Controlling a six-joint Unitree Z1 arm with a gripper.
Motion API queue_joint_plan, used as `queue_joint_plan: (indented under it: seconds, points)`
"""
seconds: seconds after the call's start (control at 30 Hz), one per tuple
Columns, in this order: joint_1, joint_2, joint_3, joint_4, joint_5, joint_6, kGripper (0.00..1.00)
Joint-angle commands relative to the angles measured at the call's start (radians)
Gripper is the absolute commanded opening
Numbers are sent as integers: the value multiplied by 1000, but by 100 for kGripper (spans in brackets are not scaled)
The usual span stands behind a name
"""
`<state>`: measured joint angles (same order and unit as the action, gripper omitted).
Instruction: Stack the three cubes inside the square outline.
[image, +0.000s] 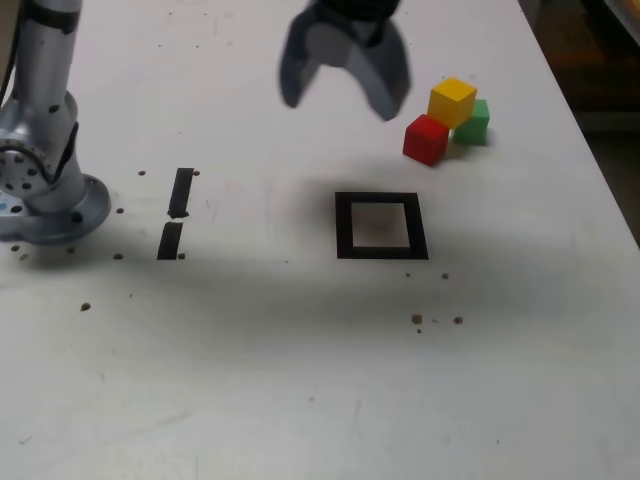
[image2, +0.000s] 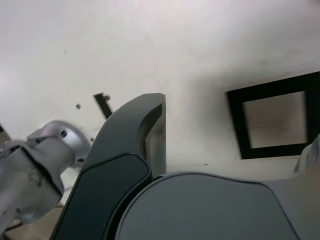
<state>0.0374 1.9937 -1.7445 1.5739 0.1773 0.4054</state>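
On the exterior view's far left stood the arm's rounded base of brushed silver metal (image: 45, 190), planted on the smooth white bench (image: 300, 380), whose matte surface was flecked with small dark crumbs. Just to the base's right lay two short strips of black tape (image: 177, 215), end to end with a small gap between them.

Near the middle, above the bench, hung the grey, smooth-shelled end effector (image: 340, 85), blurred, its two curved, claw-like fingers spread wide with nothing between them. A soft shadow darkened the bench beneath it. In the wrist view one finger (image2: 132, 150) showed as a glossy dark shell with a flat, paler inner pad.

Below the end effector in the exterior view, and slightly to its right, the square outline of thick black tape (image: 343, 226) lay flat on the bench, its white inside bare.

Farther right and beyond the outline, well apart from it, the three small solid-coloured cubes clustered together. The red cube (image: 425, 139) sat nearest the outline. The yellow cube (image: 452, 101) was behind it, and appeared to be raised and resting on the other two. The green cube (image: 473, 123) was at the right, partly hidden by the yellow one. All three had crisp edges and plain matte faces.
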Motion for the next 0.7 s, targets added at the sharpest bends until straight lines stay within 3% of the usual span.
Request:
queue_joint_plan:
  seconds: [0.0,0.43,0.67]
  points:
    - [5,20,-374,14,8,22,99]
    - [111,203,-538,30,16,176,99]
    - [161,227,-528,30,34,215,99]
